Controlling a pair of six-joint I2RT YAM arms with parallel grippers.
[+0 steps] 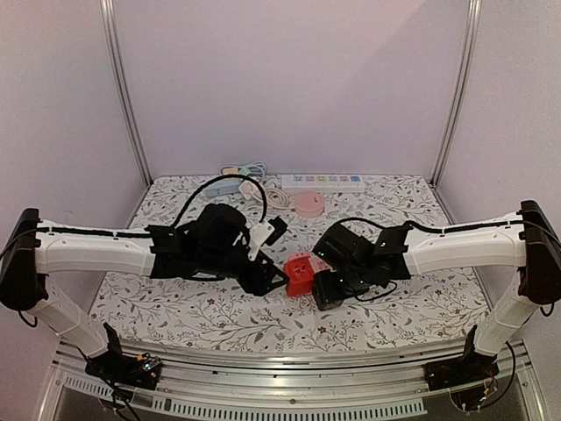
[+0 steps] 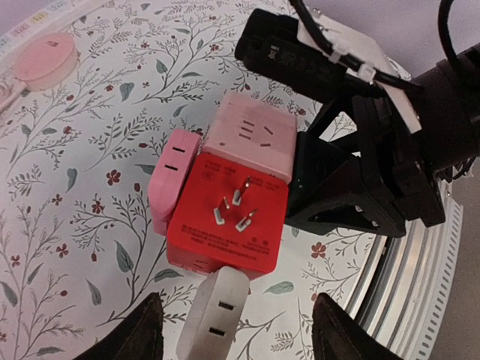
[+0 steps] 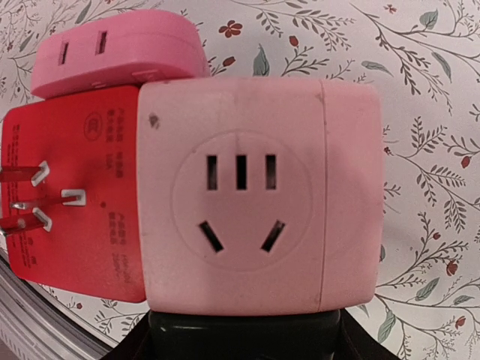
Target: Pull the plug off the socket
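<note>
A red cube socket [image 1: 299, 274] with a pale pink face [image 2: 251, 142] lies mid-table, metal prongs up. A pink plug [image 2: 174, 178] sits in its back side and a white plug [image 2: 214, 315] in its left side. My left gripper [image 2: 236, 330] is open, its fingers [image 2: 142, 330] on either side of the white plug without touching it. My right gripper [image 1: 326, 285] is shut on the cube's right side, black against it in the left wrist view [image 2: 337, 187]. In the right wrist view the pink face [image 3: 247, 195] fills the frame, with the pink plug [image 3: 112, 52] at top left.
A white power strip [image 1: 321, 182] lies along the back edge, with a round pink object [image 1: 308, 204], a white cord [image 1: 276, 197] and a coloured plug [image 1: 232, 174] near it. The table's metal front rail [image 2: 420, 285] runs well in front of the cube.
</note>
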